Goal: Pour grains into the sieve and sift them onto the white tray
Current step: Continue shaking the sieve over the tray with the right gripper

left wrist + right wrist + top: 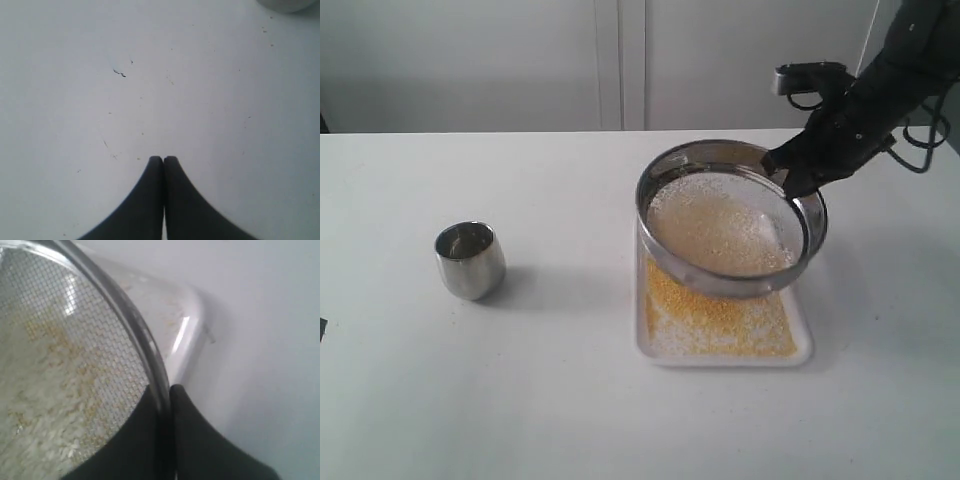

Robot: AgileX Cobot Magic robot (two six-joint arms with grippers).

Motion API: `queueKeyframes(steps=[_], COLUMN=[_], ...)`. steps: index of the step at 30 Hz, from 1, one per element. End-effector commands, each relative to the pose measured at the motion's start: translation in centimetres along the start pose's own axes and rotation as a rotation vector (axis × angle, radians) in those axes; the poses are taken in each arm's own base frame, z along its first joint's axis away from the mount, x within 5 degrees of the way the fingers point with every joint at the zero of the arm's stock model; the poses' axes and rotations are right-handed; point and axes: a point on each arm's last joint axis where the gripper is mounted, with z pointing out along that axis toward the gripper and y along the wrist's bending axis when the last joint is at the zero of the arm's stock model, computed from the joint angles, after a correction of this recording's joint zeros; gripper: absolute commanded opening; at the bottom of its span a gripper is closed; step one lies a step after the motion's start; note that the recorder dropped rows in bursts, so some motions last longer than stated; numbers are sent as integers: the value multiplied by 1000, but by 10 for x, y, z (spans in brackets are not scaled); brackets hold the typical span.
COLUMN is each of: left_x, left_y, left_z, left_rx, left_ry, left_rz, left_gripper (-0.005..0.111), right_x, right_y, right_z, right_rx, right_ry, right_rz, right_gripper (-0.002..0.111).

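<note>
We see the wide round steel sieve with a wire-mesh bottom held over the flat white rectangular tray, toward 3 o'clock on the white counter. The right claw pinches the sieve's rim at about 2 o'clock, one finger inside the wall and one outside. We judge that this thin edge is the only purchase a narrow claw has on so broad a thing. The sieve looks tilted, its 2 o'clock side raised and its 7 o'clock side lower over the tray. The larger whitish grains lie on the mesh, while fine yellow grains cover the tray's 6 o'clock half, so we take the sifting to be well along. The sieve is about as wide as the tray, so any sideways shake leaves little margin before grains fall past the low rim onto the counter. There is open room at 3 and 6 o'clock of the tray. The small rounded steel cup stands upright at 9 o'clock, well apart. The left claw hangs pressed together and empty over bare counter, out of the way.
</note>
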Motion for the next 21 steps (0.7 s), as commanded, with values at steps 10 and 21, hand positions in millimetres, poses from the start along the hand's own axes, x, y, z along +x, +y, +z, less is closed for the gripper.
queueKeyframes(steps=[10, 21], left_x=[3, 3], left_y=[0, 0], left_z=[-1, -1], left_rx=[-1, -1], left_ry=[10, 10], left_rz=[-3, -3], left_gripper=[0, 0], right_x=[-4, 7], right_y=[1, 16], right_z=[-3, -2], right_rx=[-17, -126], right_ry=[-38, 94], right_rz=[228, -108], right_gripper=[0, 0])
